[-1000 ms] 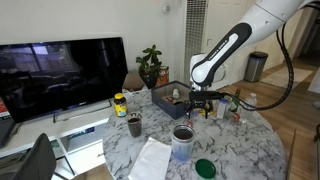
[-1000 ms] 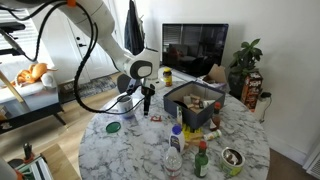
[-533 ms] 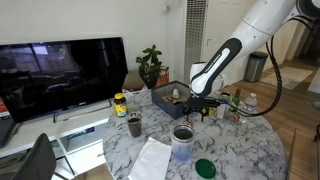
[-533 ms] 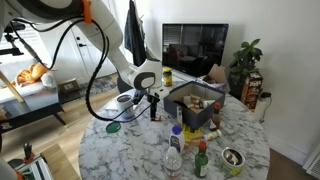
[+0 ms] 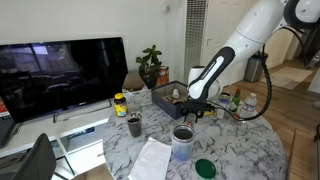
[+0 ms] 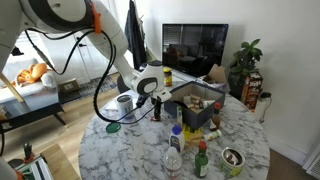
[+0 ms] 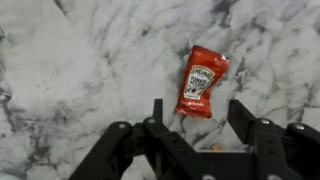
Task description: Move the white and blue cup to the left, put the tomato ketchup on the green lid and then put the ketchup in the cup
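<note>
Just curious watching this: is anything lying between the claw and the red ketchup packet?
Nothing visible. In the wrist view the ketchup packet lies on the marble table right before the open gripper, with nothing between them.

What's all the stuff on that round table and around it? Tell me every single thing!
red tomato ketchup sachet: one, red, flat on the marble
white and blue cup: one, whitish with pale blue sides, near the table's edge
flat round green lid: one, bright green, beside that cup
small dark grey cup: one, dark grey, towards the television
white sheet: one, white, at the table's edge
dark open box: one, dark, on the table, things inside
round marble table: one, white and grey
black television: one, black, behind the table
potted plant: one, green, behind the box
robot arm: one, white
gripper: one, black, open, fingers either side of the sachet
</note>
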